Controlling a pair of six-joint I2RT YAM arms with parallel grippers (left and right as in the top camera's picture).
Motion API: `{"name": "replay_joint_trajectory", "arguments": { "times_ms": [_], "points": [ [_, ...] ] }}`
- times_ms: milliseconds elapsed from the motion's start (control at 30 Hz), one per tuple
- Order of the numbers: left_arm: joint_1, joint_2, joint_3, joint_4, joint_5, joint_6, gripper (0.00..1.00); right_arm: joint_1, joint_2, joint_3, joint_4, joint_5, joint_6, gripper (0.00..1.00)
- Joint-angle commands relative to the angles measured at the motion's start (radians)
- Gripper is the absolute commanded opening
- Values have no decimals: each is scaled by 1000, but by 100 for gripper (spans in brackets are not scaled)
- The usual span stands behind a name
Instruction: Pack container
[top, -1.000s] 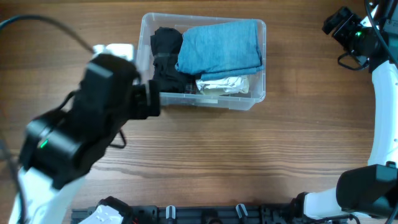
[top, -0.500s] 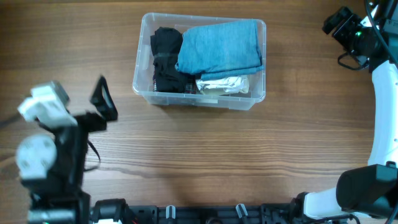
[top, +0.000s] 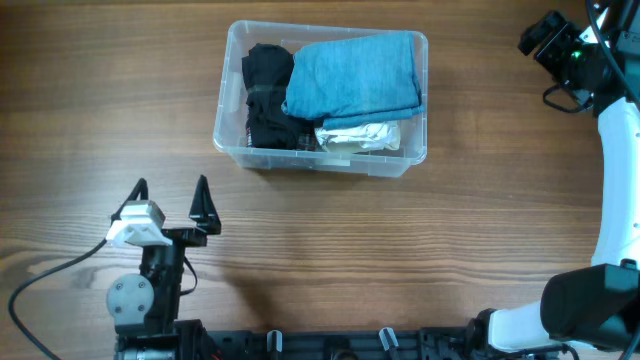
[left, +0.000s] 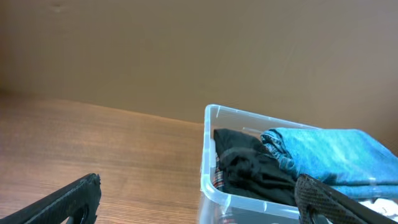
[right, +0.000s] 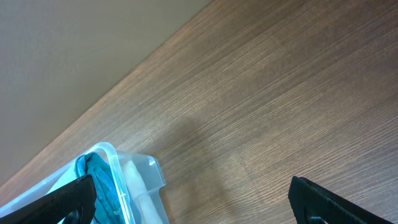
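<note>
The clear plastic container stands at the back middle of the table. It holds a folded blue cloth, a black cloth and a white cloth. It also shows in the left wrist view and in the right wrist view. My left gripper is open and empty, raised near the front left edge, well apart from the container. My right gripper is open and empty, raised at the far right; its arm shows in the overhead view.
Bare wooden table surrounds the container. A black rail runs along the front edge. The right arm's white link stands along the right edge.
My left arm has pulled back from beside the container's left end to the front left edge, its gripper open and empty. The right arm and the container have not moved.
</note>
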Motion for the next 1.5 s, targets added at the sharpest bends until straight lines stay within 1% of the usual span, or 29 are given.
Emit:
{"name": "replay_joint_trajectory", "arguments": {
  "times_ms": [0, 167, 233, 367, 1167, 1300, 1467],
  "points": [
    [5, -47, -47, 0, 11, 19, 100, 4, -3, 5, 1, -10, 6, 100],
    [4, -82, -94, -24, 11, 19, 100, 4, -3, 5, 0, -9, 6, 100],
    [4, -114, -99, -76, 11, 19, 100, 4, -3, 5, 1, -10, 6, 100],
    [4, -113, -116, -126, 8, 19, 100, 4, -3, 5, 0, -10, 6, 100],
    [4, -108, -120, -123, 8, 19, 100, 4, -2, 4, 1, -9, 6, 100],
    [4, -108, -120, -123, 8, 19, 100, 16, -88, 4, 0, -9, 5, 100],
    [4, -108, -120, -123, 8, 19, 100, 84, -306, 4, 0, -9, 6, 100]
  ]
}}
